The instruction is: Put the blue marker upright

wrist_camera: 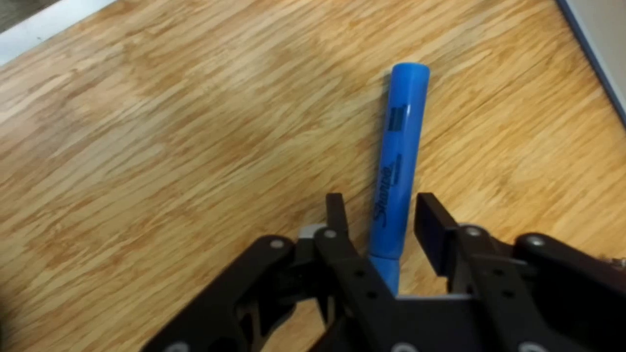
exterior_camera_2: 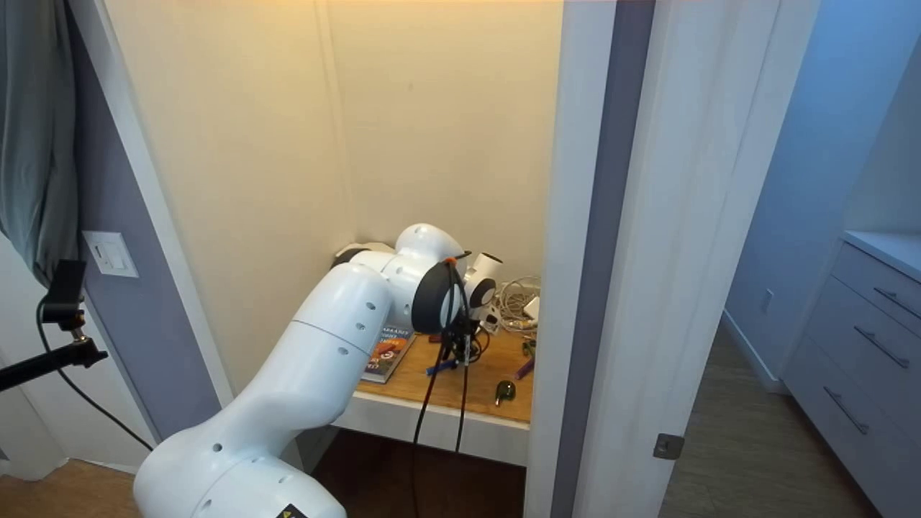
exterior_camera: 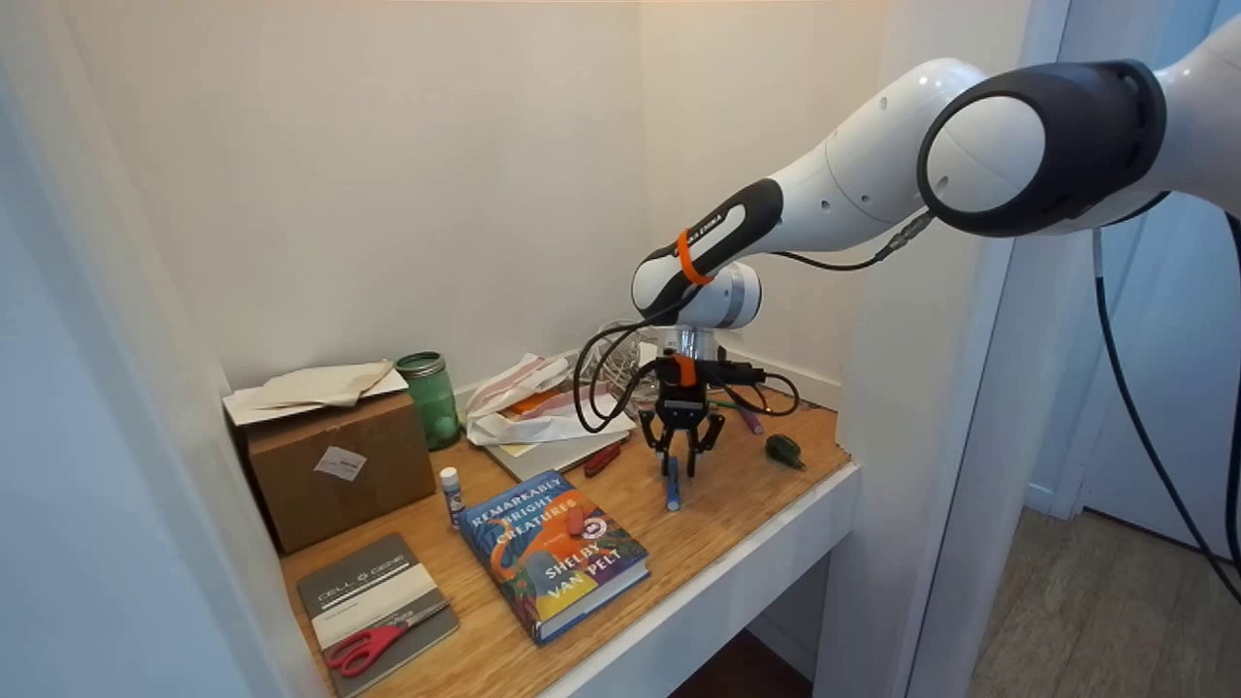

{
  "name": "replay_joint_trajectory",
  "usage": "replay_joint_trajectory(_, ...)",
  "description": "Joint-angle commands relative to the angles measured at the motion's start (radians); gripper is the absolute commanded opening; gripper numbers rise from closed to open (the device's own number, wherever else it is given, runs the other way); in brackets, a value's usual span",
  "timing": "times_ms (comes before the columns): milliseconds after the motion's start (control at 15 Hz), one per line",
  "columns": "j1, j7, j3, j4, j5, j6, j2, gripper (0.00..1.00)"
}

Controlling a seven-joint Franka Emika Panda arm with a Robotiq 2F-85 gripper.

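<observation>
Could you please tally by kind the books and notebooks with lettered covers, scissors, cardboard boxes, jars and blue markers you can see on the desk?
Books and notebooks: 2 (hardback book, grey notebook)
Scissors: 1 pair
Cardboard box: 1
Green jar: 1
Blue marker: 1
Total: 6

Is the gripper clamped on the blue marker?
No, in the wrist view bare wood shows between the blue marker and both fingers.

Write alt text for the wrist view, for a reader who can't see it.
A blue marker lies on its side on a wooden tabletop, its near end showing between the two sides of the open gripper, with wood visible on either side of it. Part of a book shows at top right, the table's white edge at top left.
</observation>
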Motion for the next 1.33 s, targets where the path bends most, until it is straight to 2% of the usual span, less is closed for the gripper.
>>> replay_joint_trajectory(0, -0.004, 0.019, -0.009, 0.011, 0.018, -0.001, 0.015, 0.69)
replay_joint_trajectory(267, -0.004, 0.016, -0.006, 0.019, 0.020, -0.003, 0.020, 0.98)
replay_joint_trajectory(333, -0.005, 0.012, -0.003, 0.021, 0.022, -0.008, 0.021, 0.92)
replay_joint_trajectory(400, -0.006, 0.010, 0.000, 0.020, 0.025, -0.010, 0.021, 0.63)
replay_joint_trajectory(533, -0.006, 0.011, 0.002, 0.019, 0.025, -0.015, 0.021, 0.67)
replay_joint_trajectory(1133, -0.008, 0.009, 0.004, 0.019, 0.027, -0.036, 0.020, 0.02)
replay_joint_trajectory(1267, -0.008, 0.008, 0.006, 0.017, 0.032, -0.035, 0.016, 0.03)
